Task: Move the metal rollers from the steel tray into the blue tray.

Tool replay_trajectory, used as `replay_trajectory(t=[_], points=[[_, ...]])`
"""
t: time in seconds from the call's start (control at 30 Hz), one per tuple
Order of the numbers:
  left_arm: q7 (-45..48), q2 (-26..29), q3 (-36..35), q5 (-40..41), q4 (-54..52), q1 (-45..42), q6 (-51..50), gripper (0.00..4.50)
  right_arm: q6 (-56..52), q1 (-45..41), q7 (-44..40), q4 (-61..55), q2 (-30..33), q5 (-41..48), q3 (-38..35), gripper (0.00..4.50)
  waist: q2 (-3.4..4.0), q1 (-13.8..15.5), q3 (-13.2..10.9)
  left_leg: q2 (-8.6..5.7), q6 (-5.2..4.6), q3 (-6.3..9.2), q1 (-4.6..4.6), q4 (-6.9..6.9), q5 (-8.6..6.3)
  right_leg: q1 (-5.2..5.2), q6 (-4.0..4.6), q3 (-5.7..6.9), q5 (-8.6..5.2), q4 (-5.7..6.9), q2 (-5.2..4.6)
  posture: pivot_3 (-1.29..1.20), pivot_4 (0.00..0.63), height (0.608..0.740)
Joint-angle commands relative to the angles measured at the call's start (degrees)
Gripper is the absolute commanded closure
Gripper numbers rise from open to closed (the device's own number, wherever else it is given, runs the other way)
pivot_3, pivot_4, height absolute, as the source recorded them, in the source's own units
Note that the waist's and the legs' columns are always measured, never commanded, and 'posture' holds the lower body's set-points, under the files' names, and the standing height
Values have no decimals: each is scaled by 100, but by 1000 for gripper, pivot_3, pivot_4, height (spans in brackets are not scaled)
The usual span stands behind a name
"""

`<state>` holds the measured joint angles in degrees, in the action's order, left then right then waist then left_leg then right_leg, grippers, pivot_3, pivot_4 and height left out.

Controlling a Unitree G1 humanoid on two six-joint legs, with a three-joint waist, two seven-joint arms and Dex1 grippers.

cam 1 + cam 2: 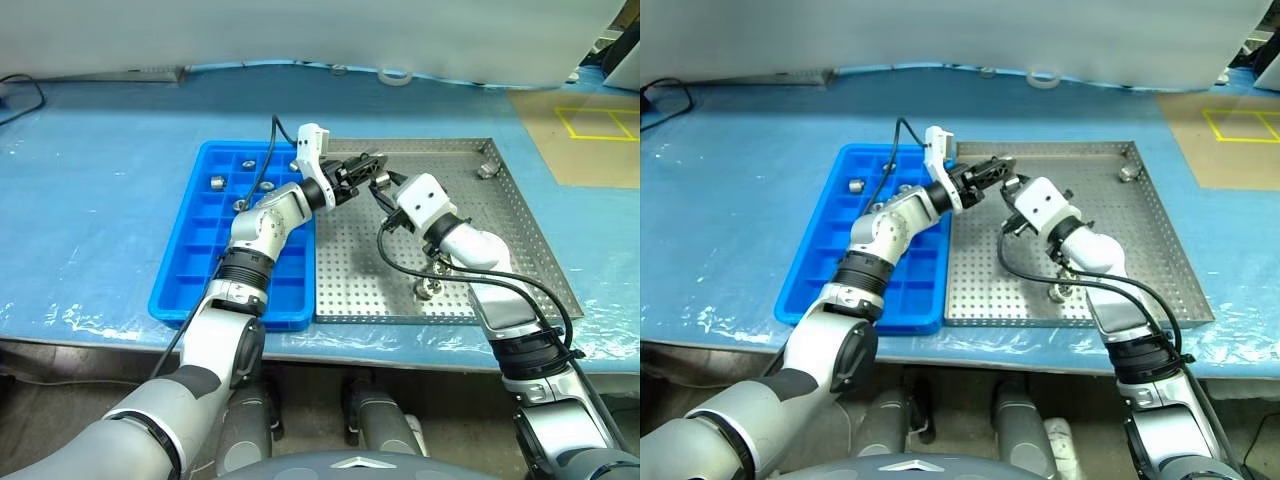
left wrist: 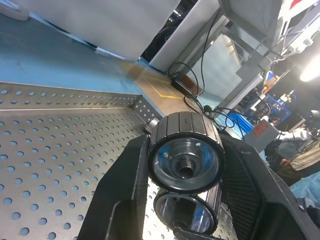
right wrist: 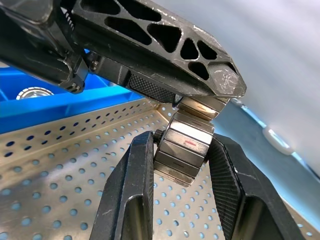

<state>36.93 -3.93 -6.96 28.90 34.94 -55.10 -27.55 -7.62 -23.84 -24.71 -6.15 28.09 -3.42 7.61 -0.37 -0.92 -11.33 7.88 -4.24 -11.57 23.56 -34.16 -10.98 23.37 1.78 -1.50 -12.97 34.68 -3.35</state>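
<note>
Both the left gripper [image 1: 372,170] and right gripper [image 3: 176,165] clamp a metal roller [image 2: 186,159] of their own, its axis roughly level above the steel tray [image 1: 520,215].

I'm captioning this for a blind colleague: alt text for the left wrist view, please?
Two black claw fingers clamp a shiny silver ribbed metal roller with a central hole, a second roller just beneath it, above the perforated steel tray.

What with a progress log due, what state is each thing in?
Left end effector: shut on a roller, above the steel tray.
Right end effector: shut on a second roller.
Blue tray: five rollers inside, most compartments empty.
Steel tray: loose rollers not yet moved.
</note>
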Motion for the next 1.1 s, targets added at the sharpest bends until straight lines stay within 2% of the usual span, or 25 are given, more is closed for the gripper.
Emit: replay_trajectory(t=[0.03,0.27,0.43,0.7,0.77,0.83,0.93,1.0,1.1], points=[[-25,135,-152,71,-157,-175,37,2756,414,237,-174,-309,560,-410,-142,3337,0,23,0,0,-1,0,1,-1,-1,-1,0,1,0,-1,0,-292,150,740],[-119,167,-170,35,-58,-156,73,2756,1246,235,359,371,1145,-1708,116,3337,-1,-42,-1,1,-2,-1,-5,-3,-1,-3,0,0,0,2,0,-287,150,740],[-164,191,-202,49,19,-202,113,2756,1760,120,776,580,1283,-2437,267,3337,-1,-104,-1,0,0,0,-5,-4,1,-4,0,0,0,2,1,-279,150,740],[-185,208,-262,41,22,-201,146,2756,2387,-298,1644,1238,1723,-3405,143,3337,-2,-113,-3,-5,-14,-1,4,-11,-5,-4,0,0,0,-1,-4,-266,150,740],[-188,213,-285,56,-8,-198,155,2756,2397,-378,1829,1347,1757,-3417,43,3337,-2,-116,-3,-6,-15,-1,4,-12,-5,-4,0,0,0,-1,-4,-263,150,740],[-177,221,-282,42,-43,-194,205,2756,2087,-383,1628,1359,1412,-2660,-289,3337,-3,-127,-3,-4,-14,-1,2,-11,-4,-4,0,0,0,1,-3,-261,150,740],[-81,259,-130,-53,-205,-113,234,2756,1055,-236,835,899,602,-973,-839,3337,-2,-140,-4,0,-14,-1,0,-12,-4,-4,0,0,0,3,0,-260,150,740],[228,389,128,-95,-707,91,191,2756,-223,-76,93,19,100,718,-1208,3337,3,-133,-7,0,-15,-1,1,-11,-4,-1,0,1,0,6,-1,-261,150,740],[869,841,580,-254,-1613,500,291,2756,-1619,71,-468,-853,-138,2230,-1590,3337,25,-126,-20,3,-16,0,3,-9,-4,2,0,4,0,8,-1,-267,150,740]])
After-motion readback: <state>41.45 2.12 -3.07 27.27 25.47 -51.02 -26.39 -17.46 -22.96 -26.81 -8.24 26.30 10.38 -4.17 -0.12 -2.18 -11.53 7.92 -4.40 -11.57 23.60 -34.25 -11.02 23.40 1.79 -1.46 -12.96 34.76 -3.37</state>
